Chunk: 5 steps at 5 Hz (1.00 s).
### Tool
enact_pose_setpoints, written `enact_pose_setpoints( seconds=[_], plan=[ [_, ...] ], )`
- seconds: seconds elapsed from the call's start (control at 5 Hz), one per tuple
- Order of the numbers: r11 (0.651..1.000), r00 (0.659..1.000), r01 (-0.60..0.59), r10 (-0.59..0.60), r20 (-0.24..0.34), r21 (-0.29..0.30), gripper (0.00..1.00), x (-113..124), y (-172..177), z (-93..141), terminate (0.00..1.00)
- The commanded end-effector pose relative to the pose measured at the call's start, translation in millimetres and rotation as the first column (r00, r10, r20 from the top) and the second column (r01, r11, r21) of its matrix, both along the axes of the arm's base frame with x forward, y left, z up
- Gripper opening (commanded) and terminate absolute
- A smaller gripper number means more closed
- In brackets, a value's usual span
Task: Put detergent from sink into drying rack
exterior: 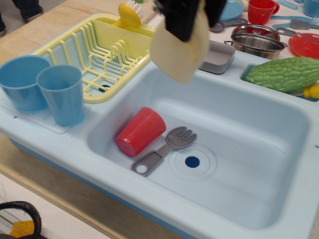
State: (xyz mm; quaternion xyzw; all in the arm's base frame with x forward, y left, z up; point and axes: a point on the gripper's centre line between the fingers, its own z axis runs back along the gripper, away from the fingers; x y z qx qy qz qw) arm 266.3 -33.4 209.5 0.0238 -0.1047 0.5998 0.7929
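Observation:
The cream detergent [179, 50] hangs in the air, blurred, above the sink's back left edge, next to the drying rack. My black gripper [185, 15] is at the top of the frame, shut on the detergent's upper part; its fingertips are visible. The pale yellow drying rack [99, 52] stands to the left of the light blue sink [239, 124]. The detergent's bottom is well above the sink's rim and just right of the rack's right wall.
A red cup [140, 131] and a grey fork [164, 149] lie in the sink by the drain [192, 162]. Two blue cups [45, 92] stand at left. A yellow item [128, 15] sits in the rack's side compartment. A green vegetable [284, 73], pot and dishes are at right.

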Motion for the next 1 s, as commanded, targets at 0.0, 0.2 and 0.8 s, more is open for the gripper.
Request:
enact_pose_setpoints(
  seconds=[0.0, 0.2, 0.8],
  plan=[
    [1.0, 0.997, -0.005, 0.004, 0.072, 0.014, 0.0, 1.7, 57.7, 15.2, 0.0],
    [0.999, 0.996, 0.025, -0.022, 0.082, -0.03, 0.0, 9.4, 90.4, 7.5, 0.0],
    [0.988, 0.989, 0.117, -0.106, 0.108, -0.103, 1.0, 8.4, 110.1, 0.5, 1.0]
  ],
)
